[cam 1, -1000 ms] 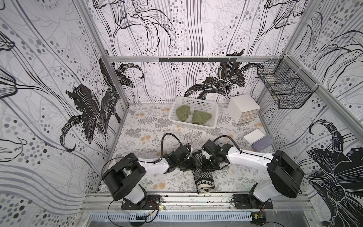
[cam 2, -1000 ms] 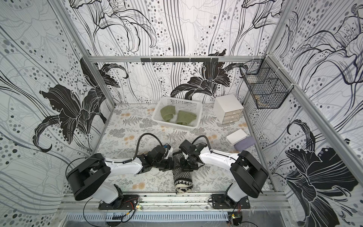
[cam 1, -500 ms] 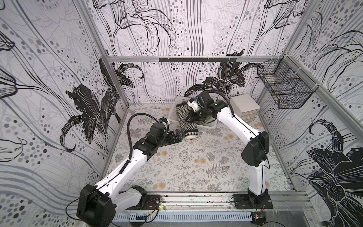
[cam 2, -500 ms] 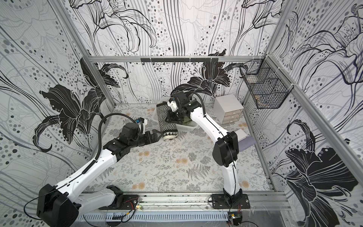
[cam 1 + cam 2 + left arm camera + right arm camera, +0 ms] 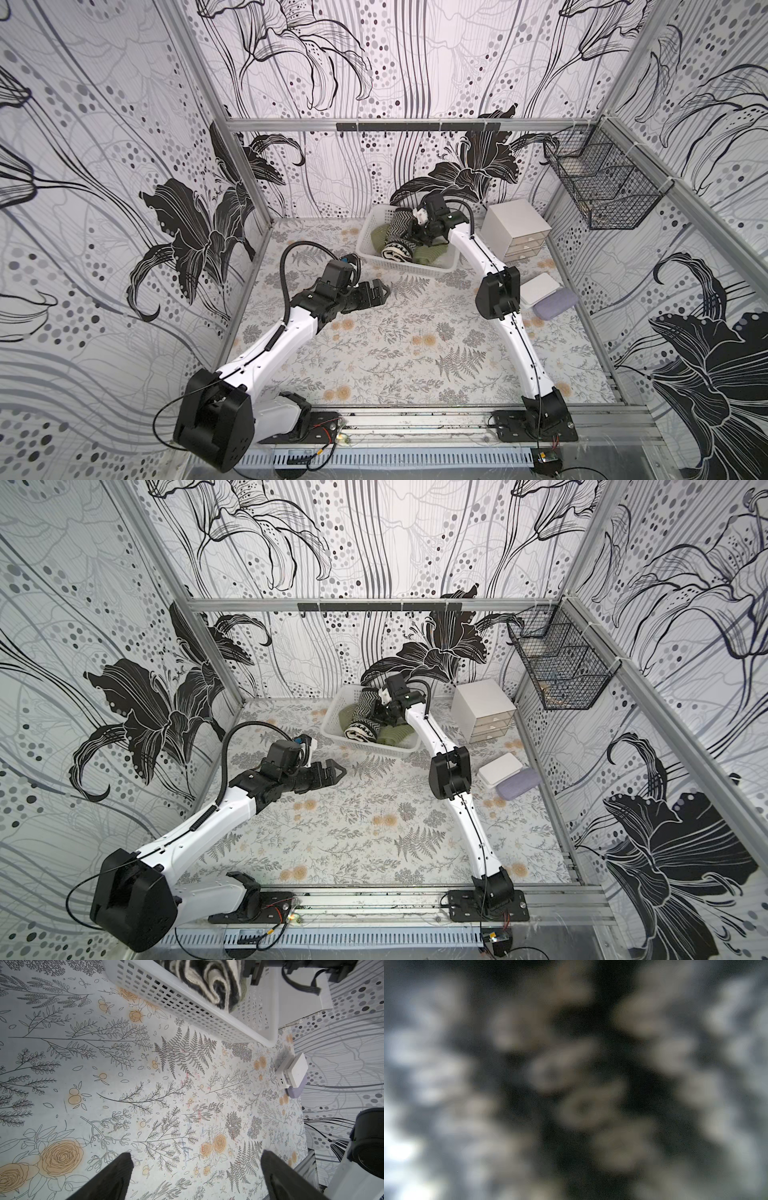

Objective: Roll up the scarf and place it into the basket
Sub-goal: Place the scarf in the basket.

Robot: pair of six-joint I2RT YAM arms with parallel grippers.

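We find the rolled scarf [image 5: 398, 239] lying inside the white basket [image 5: 419, 272]; the right gripper [image 5: 413, 232] sits against it, and we cannot tell its grip; the left gripper [image 5: 195, 1159] hangs over the table [image 5: 374, 353], jaws spread, empty.

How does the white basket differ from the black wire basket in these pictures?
The white basket is perforated plastic; the wire basket is black mesh. The white basket stands on the table; the wire basket hangs on the wall, higher up. The white basket holds the scarf and green cloths; what the wire basket holds I cannot tell. Both are rectangular and open on top.
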